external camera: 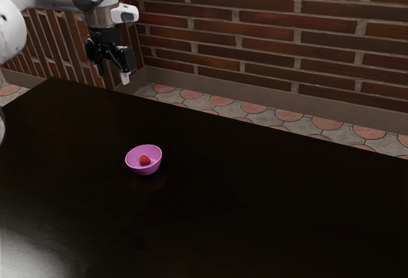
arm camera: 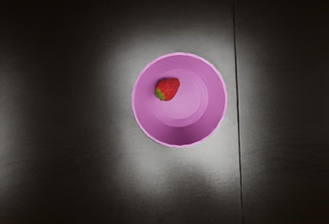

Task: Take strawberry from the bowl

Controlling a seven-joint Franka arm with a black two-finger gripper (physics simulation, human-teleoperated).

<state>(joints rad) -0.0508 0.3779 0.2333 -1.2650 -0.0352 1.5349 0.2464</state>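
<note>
My gripper [external camera: 113, 76] hangs high above the table in the exterior view's upper left, its two fingers spread apart with nothing between them. A pink-purple bowl [external camera: 144, 170] stands upright on the table, well below my hand. Inside it lies a small red strawberry [external camera: 145, 160]. The wrist view looks down into the round bowl [arm camera: 216, 100]; the strawberry [arm camera: 168, 88] rests on its inner floor, off-centre toward the wall, with its green leafy end toward the rim.
The dark, glossy table [external camera: 268, 208] extends around the bowl. A thin seam [arm camera: 237, 100] in the tabletop runs beside the bowl. Beyond the table's far edge are a tiled floor and a brick wall [external camera: 268, 29].
</note>
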